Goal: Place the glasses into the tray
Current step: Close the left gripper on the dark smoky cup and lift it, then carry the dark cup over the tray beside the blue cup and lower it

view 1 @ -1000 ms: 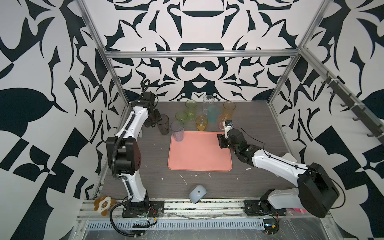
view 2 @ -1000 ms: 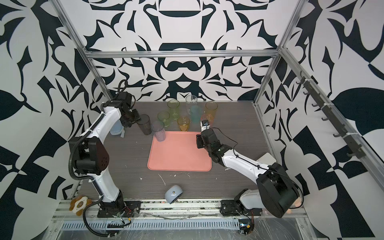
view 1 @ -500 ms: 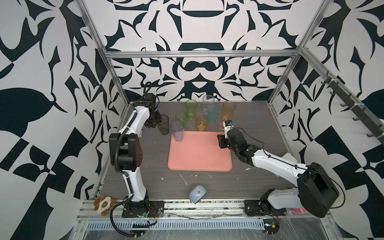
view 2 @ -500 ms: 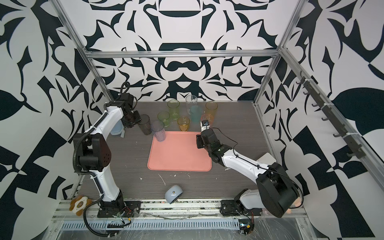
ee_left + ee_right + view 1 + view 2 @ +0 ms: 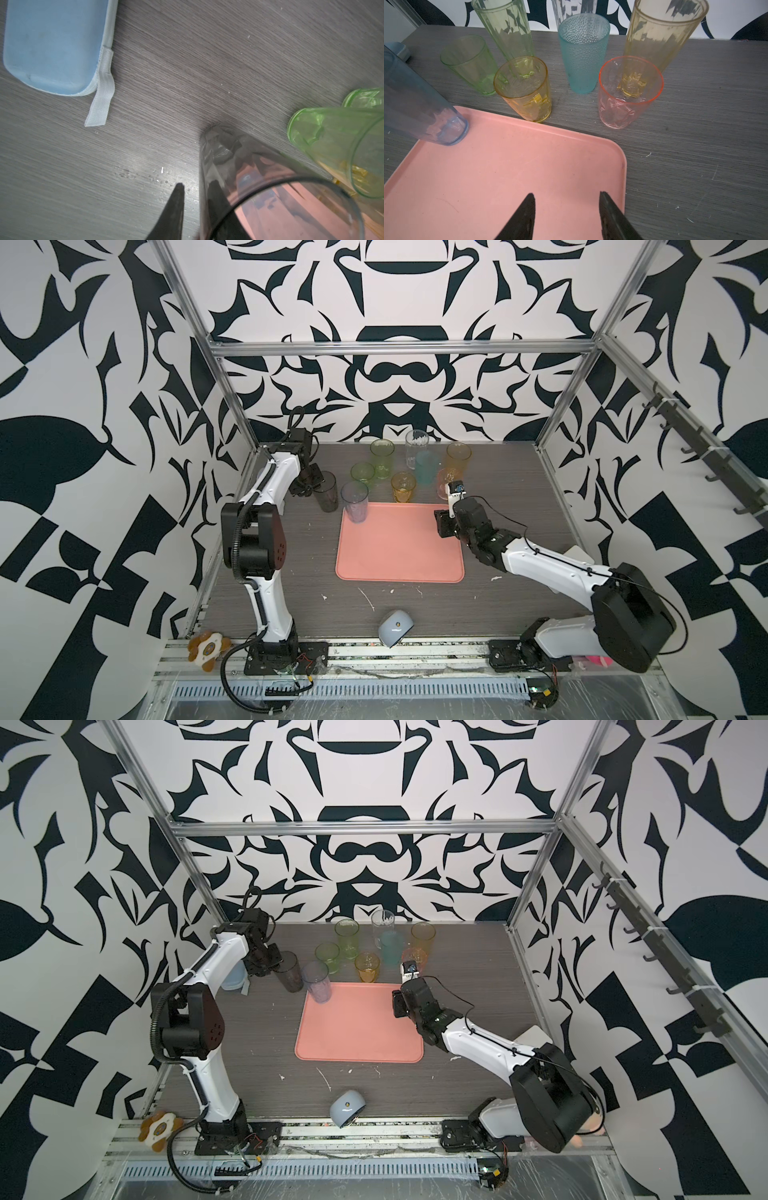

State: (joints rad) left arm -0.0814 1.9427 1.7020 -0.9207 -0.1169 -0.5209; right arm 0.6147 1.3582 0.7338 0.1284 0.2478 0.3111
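The salmon-pink tray [image 5: 399, 560] [image 5: 357, 1040] [image 5: 508, 176] lies mid-table. A blue glass [image 5: 354, 502] [image 5: 317, 982] [image 5: 415, 108] stands in its far left corner. Left of it, on the table, stands a grey glass [image 5: 326, 494] [image 5: 291, 974] [image 5: 239, 166]. My left gripper [image 5: 314, 484] [image 5: 196, 187] straddles its wall, one finger inside and one outside; a thin gap still shows. Green [image 5: 382, 456], short green [image 5: 362, 473], amber [image 5: 403, 488], teal [image 5: 424, 467], clear [image 5: 417, 446], tall amber [image 5: 458, 455] and pink [image 5: 446, 483] glasses stand behind the tray. My right gripper [image 5: 441, 524] [image 5: 566, 194] hangs open over the tray's right edge, holding nothing.
A pale-blue zip case [image 5: 52, 45] [image 5: 232, 977] lies at the left wall beside my left arm. A pale-blue mouse-like object [image 5: 395, 628] sits at the front edge. A white box [image 5: 579, 553] lies behind my right arm. A plush toy [image 5: 208, 647] rests on the front rail.
My left gripper's jaws have narrowed around the grey glass's wall and the left arm's elbow has swung right. The grey glass has shifted slightly toward the front and the right arm's elbow slightly left; the other glasses have not moved.
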